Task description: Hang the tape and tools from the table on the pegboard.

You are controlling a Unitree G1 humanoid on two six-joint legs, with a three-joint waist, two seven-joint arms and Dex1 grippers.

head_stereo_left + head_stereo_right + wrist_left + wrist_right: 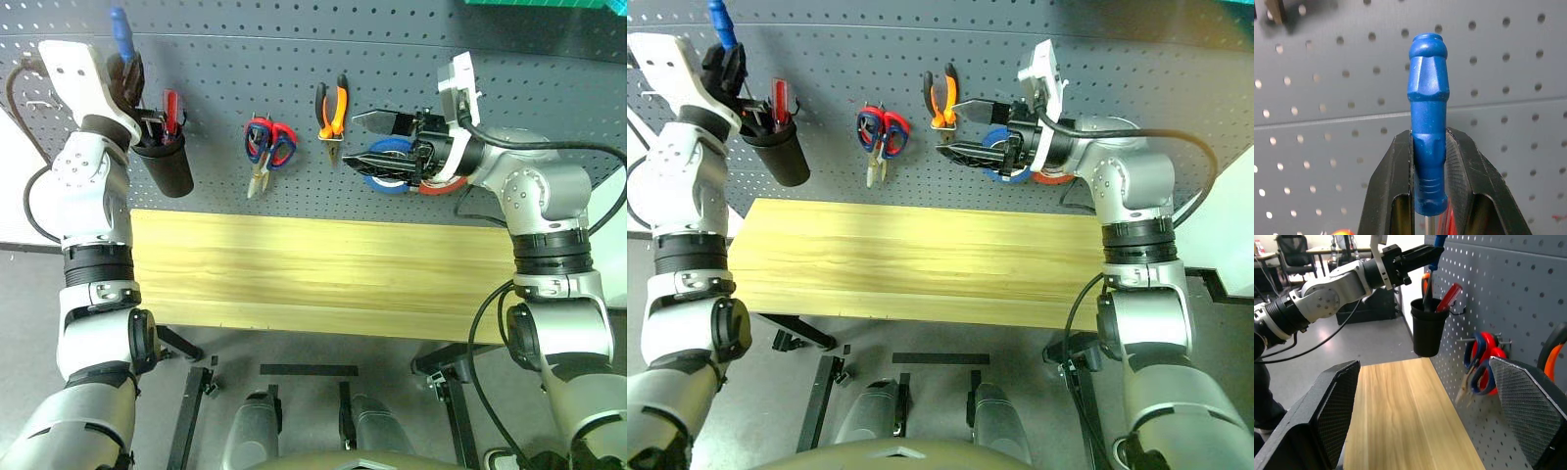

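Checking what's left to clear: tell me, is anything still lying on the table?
No, the table top is bare wood in the left eye view, and the pliers already hang on the pegboard.

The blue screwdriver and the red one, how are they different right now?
The blue screwdriver is pinched in the shut left hand, held above the black cup; the red screwdriver already sits inside that cup, free of any hand. The blue one stands nearly upright, while the red one leans against the cup's rim. Both have plastic handles pointing up, and both are close to the pegboard.
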